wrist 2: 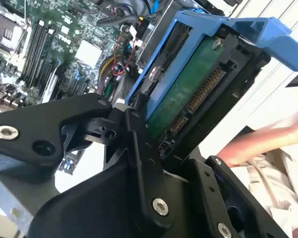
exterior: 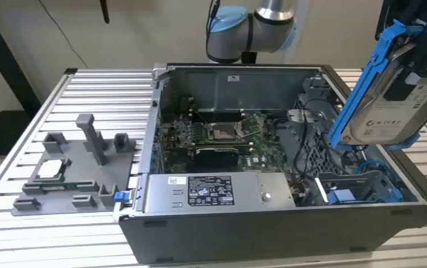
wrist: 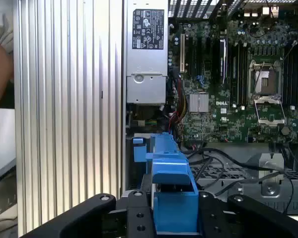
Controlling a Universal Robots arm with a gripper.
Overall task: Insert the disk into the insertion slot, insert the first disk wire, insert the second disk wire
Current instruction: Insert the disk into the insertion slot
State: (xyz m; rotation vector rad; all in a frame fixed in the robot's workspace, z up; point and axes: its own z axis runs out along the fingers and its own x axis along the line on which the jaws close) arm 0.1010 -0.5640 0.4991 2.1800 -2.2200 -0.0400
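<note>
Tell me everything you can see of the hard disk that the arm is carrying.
The disk is a flat silver-grey metal drive with a white printed label, framed by a bright blue plastic carrier. In the second wrist view its underside shows a green circuit board. The gripper clamps it, on edge and tilted, in the air above the insertion slot at the exterior view's right of the open computer case. Nothing else seems to touch it.

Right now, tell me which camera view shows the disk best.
The exterior view: the disk shows almost whole, label and blue carrier, tilted above the computer case. The second wrist view shows its green circuit board up close; the first wrist view shows its carrier end-on between the jaws.
</note>
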